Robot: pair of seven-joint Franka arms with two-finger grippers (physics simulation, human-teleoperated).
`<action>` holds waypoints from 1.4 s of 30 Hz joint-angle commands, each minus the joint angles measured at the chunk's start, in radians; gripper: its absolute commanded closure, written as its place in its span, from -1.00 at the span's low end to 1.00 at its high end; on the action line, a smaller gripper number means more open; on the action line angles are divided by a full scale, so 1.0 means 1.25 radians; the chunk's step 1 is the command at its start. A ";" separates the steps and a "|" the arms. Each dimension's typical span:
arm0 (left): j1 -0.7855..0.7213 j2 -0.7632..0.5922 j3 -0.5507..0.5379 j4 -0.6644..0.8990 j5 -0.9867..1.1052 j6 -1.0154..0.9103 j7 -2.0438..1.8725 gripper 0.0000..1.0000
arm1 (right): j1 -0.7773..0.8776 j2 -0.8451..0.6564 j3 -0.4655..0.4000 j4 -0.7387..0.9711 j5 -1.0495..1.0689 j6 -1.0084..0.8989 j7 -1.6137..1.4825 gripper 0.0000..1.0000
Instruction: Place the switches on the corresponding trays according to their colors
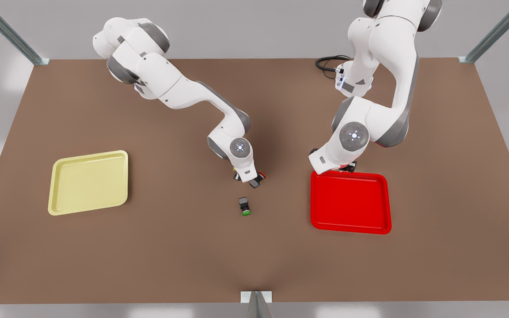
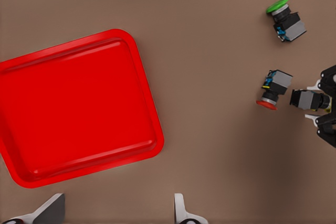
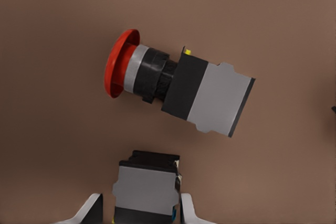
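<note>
Where the table [image 1: 170, 247] is bare near its middle, the right gripper [image 3: 139, 205] stands low with its jaws clamped on a grey-bodied switch [image 3: 144, 184], cap hidden, a yellow fleck showing beside it in the front view. The red switch [image 3: 173, 85] lies on its side just beside that gripper, apart from it; the green switch [image 1: 245, 206] lies nearer the front edge. The left gripper [image 2: 115, 216] hovers at the red tray's [image 1: 349, 203] far rim, jaws apart and holding nothing; the yellow tray [image 1: 89, 182] sits toward the opposite side edge, both trays without switches.
</note>
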 commanded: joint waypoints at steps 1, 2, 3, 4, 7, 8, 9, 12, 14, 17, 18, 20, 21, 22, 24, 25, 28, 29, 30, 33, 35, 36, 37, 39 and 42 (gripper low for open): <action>0.000 0.000 0.000 -0.001 0.000 0.000 0.000 -1.00 | 0.000 0.000 0.000 0.000 0.000 0.000 0.000 -0.27; 0.000 0.000 0.000 0.000 0.000 0.000 0.000 -1.00 | 0.000 0.000 -0.001 0.000 0.000 0.000 0.000 -0.27; 0.000 0.000 0.000 0.000 0.000 0.000 0.000 -1.00 | 0.000 0.000 -0.001 -0.001 -0.005 0.001 -0.001 -0.27; 0.000 -0.001 0.000 -0.001 0.000 -0.001 0.000 -1.00 | 0.000 0.000 -0.001 0.000 -0.009 0.000 -0.001 -0.27; 0.000 0.000 0.000 0.000 0.000 -0.001 -0.001 -1.00 | 0.000 0.000 -0.001 -0.002 -0.009 -0.001 -0.001 -0.23; -0.001 0.000 0.001 0.000 0.000 -0.001 -0.001 -1.00 | 0.000 0.000 -0.001 -0.002 -0.009 -0.001 0.000 -0.23; 0.000 0.000 0.001 0.000 0.000 -0.001 -0.001 -1.00 | 0.000 0.001 -0.001 -0.002 -0.009 0.000 0.000 -0.23; 0.000 0.004 0.001 -0.001 0.000 0.000 0.000 -1.00 | 0.002 0.010 0.000 0.000 -0.009 0.015 0.001 -0.23; 0.000 0.004 0.001 0.000 0.000 -0.001 0.000 -1.00 | 0.002 0.010 -0.001 0.000 -0.009 0.016 0.000 -0.23; 0.000 0.004 0.001 0.000 0.000 0.000 0.000 -1.00 | 0.002 0.007 -0.001 0.001 -0.009 0.015 -0.001 -0.23; 0.000 0.004 0.002 0.000 0.000 0.000 0.000 -1.00 | 0.002 0.007 -0.001 0.001 -0.009 0.015 -0.001 -0.23; 0.000 0.005 0.002 0.000 0.000 0.000 0.000 -1.00 | 0.002 0.006 -0.001 0.004 -0.007 0.015 -0.001 -0.23; 0.000 0.005 0.002 0.000 0.000 0.000 0.000 -1.00 | 0.002 0.006 0.000 0.004 -0.007 0.015 0.000 -0.23; 0.000 0.005 0.002 0.000 0.000 0.000 0.000 -1.00 | 0.004 0.006 0.000 0.004 -0.007 0.015 0.000 -0.22; 0.000 0.005 0.002 0.000 0.000 -0.001 -0.001 -1.00 | 0.007 0.007 0.000 0.002 -0.007 0.016 0.000 -0.14; 0.000 0.005 0.002 0.000 0.000 -0.001 -0.001 -1.00 | 0.007 0.007 0.000 0.002 -0.007 0.016 0.000 -0.14; 0.000 0.005 0.002 0.000 0.000 -0.002 -0.001 -1.00 | 0.007 0.007 -0.001 0.002 -0.009 0.016 -0.001 -0.03; 0.000 0.005 0.002 0.000 0.000 -0.002 -0.001 -1.00 | 0.007 0.009 -0.001 0.002 -0.009 0.016 -0.002 -0.01; 0.000 0.005 0.002 0.000 0.000 -0.001 -0.001 -1.00 | 0.007 0.009 0.000 0.002 -0.009 0.016 -0.002 -0.01; 0.000 0.005 0.002 0.000 0.000 -0.001 -0.002 -1.00 | 0.007 0.009 -0.001 0.002 -0.009 0.016 -0.002 0.06; 0.000 0.004 0.002 0.002 0.000 -0.005 -0.004 -1.00 | 0.007 0.004 0.000 0.002 -0.009 0.016 -0.005 0.07; -0.001 0.005 0.002 0.003 0.000 -0.002 -0.006 -1.00 | 0.007 0.004 0.000 0.002 -0.009 0.015 -0.005 0.07; -0.007 0.005 0.000 0.007 -0.002 -0.001 -0.027 -1.00 | 0.007 0.001 -0.001 0.000 -0.009 0.008 -0.006 0.07; -0.049 0.012 -0.001 0.019 -0.002 -0.002 -0.088 -1.00 | 0.006 -0.006 0.000 0.000 -0.006 -0.002 -0.010 0.07; -0.120 0.036 -0.001 0.043 -0.008 -0.002 -0.201 -1.00 | -0.002 -0.048 -0.002 -0.021 0.000 -0.018 -0.012 0.07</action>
